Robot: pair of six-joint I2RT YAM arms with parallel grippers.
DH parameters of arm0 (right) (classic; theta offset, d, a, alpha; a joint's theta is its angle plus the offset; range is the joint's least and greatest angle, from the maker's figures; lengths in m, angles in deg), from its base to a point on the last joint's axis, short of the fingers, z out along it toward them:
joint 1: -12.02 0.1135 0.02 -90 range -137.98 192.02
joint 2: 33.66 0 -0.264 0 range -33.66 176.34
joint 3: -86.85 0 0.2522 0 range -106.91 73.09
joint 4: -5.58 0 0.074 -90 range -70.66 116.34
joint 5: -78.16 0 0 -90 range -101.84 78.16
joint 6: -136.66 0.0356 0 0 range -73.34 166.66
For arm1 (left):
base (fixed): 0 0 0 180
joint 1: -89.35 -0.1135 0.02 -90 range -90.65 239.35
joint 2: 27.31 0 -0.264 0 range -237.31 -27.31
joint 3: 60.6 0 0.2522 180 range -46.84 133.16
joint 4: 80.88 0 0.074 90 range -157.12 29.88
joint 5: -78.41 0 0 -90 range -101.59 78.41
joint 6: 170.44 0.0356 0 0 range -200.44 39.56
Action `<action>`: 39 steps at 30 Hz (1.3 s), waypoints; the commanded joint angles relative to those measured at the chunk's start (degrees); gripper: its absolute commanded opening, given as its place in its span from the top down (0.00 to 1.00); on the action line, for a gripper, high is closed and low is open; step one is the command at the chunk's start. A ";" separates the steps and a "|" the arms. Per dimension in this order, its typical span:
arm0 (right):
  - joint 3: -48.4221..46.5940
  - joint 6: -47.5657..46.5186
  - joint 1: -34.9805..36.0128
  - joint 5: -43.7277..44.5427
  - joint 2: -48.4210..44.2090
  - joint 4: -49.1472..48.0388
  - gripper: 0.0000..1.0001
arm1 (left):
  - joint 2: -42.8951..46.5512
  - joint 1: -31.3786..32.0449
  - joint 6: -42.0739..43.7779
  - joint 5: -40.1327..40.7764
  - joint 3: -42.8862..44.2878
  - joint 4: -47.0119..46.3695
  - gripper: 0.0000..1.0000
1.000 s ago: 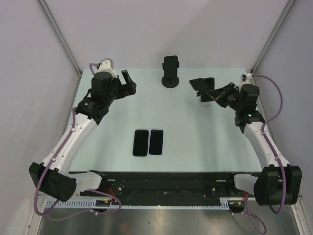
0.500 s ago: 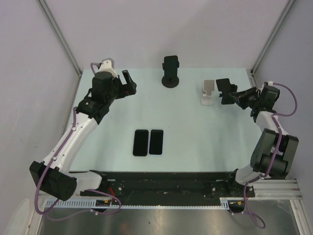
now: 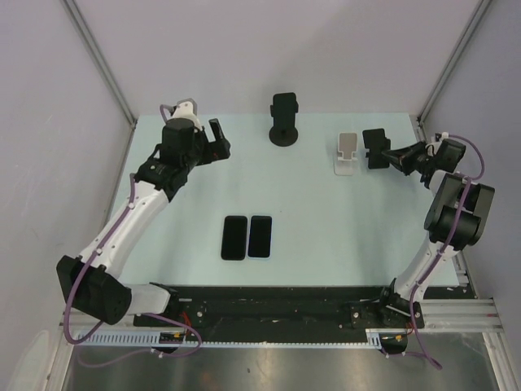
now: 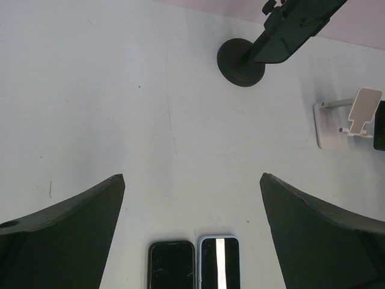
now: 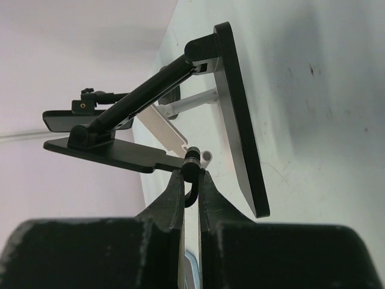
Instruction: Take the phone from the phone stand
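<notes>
Phone stand (image 5: 236,114) in right end effector (image 5: 191,179)

In the left wrist view, the bottom edge cuts off the black phone (image 4: 171,266) and the blue-rimmed phone (image 4: 218,263), and the top edge crops the round-based stand (image 4: 289,33). In the right wrist view, the folding black stand (image 5: 237,114) hides much of the white stand (image 5: 159,127).

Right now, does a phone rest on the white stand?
No, the white stand shows a bare pale plate in the left wrist view, with no phone on it.
</notes>
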 commanded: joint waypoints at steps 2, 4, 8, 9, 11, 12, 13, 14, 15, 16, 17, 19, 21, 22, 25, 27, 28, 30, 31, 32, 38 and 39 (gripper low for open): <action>-4.91 0.40 0.12 -7.37 6.39 -8.24 1.00 | -0.82 -0.32 1.44 -0.20 0.35 -1.49 0.00; -5.35 0.84 0.12 -8.96 8.84 -9.57 1.00 | -1.17 -0.40 1.53 -0.38 0.35 -1.49 0.00; -6.84 0.93 0.39 -13.09 12.45 -12.03 1.00 | -2.40 -0.32 1.53 -1.00 0.27 -1.49 0.00; -7.02 0.75 0.39 -14.05 12.89 -12.12 1.00 | -2.49 -0.32 1.45 -1.52 0.35 -1.49 0.00; -7.64 0.58 0.39 -15.19 14.65 -12.47 1.00 | -3.02 -0.32 1.36 -1.87 0.35 -1.49 0.00; -7.90 0.84 0.21 -15.55 15.44 -12.82 1.00 | -3.02 -0.32 1.36 -2.05 0.35 -1.49 0.00; -8.16 0.84 0.21 -16.08 15.97 -13.35 1.00 | -3.37 -0.32 1.36 -2.05 0.35 -1.49 0.00; -8.51 0.75 0.12 -16.69 17.28 -13.44 1.00 | -3.46 -0.32 1.36 -2.14 0.35 -1.49 0.00; -9.21 0.75 0.04 -16.87 17.90 -13.35 1.00 | -3.55 -0.32 1.27 -1.97 0.27 -1.49 0.00; -9.57 0.93 0.04 -17.13 18.34 -13.44 1.00 | -3.72 -0.32 1.27 -2.14 0.27 -1.49 0.00; -10.10 1.02 0.04 -17.83 19.57 -13.44 1.00 | -3.72 -0.32 1.27 -2.14 0.27 -1.58 0.00; -10.80 2.50 0.12 -18.54 20.54 -14.75 1.00 | -3.81 -0.32 1.36 -2.05 0.27 -1.58 0.00; -10.80 3.56 0.21 -19.33 21.16 -15.81 1.00 | -3.90 -0.40 1.36 -2.05 0.27 -1.49 0.00; -10.80 3.74 0.21 -19.42 21.33 -15.73 1.00 | -4.07 -0.32 1.36 -2.05 0.27 -1.49 0.00; -10.80 3.57 -0.05 -19.07 21.86 -14.68 1.00 | -4.08 -0.23 1.36 -2.23 0.27 -1.58 0.00; -10.80 3.39 -0.23 -18.98 22.21 -14.41 1.00 | -3.99 -0.23 1.44 -2.23 0.27 -1.49 0.00; -10.72 3.39 -0.32 -18.81 22.48 -14.41 1.00 | -3.99 -0.23 1.44 -2.14 0.27 -1.49 0.00; -10.80 3.48 -0.67 -18.37 22.83 -14.41 1.00 | -3.90 -0.23 1.44 -2.05 0.35 -1.49 0.00; -10.89 3.48 -0.75 -18.19 23.18 -14.41 1.00 | -3.90 -0.32 1.44 -2.05 0.27 -1.58 0.00; -10.89 3.56 -1.02 -17.84 23.44 -14.41 1.00 | -3.90 -0.32 1.44 -2.14 0.27 -1.41 0.00; -11.33 4.18 -1.63 -16.35 24.93 -14.50 0.94 | -4.08 -0.23 1.44 -1.96 0.18 -1.49 0.00; -11.77 4.44 -1.72 -16.26 25.03 -14.50 0.93 | -4.16 -0.23 1.44 -2.05 0.27 -1.49 0.00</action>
